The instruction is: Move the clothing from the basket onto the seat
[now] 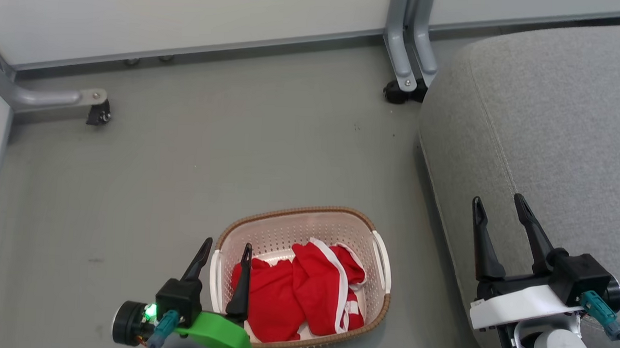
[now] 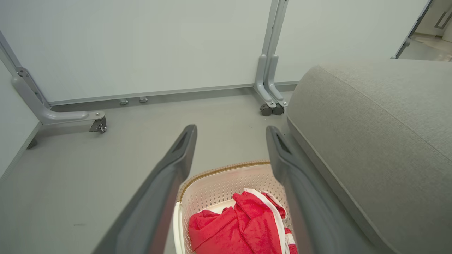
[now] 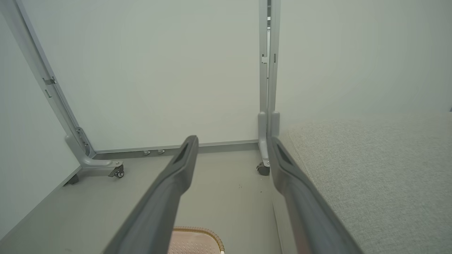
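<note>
The left gripper (image 1: pixel 227 244) was seen spread wide and empty, poised above the near left rim of the basket (image 1: pixel 298 211). The clothing (image 1: pixel 294 293) was found heaped inside the basket, which stood on the floor (image 1: pixel 185 163) just beside the seat (image 1: pixel 553 127). Further right, the right gripper (image 1: pixel 498 199) was held open and empty over the seat's edge. The first pick was judged not yet begun; a descent into the heap and a closing on a fold would be called for.
</note>
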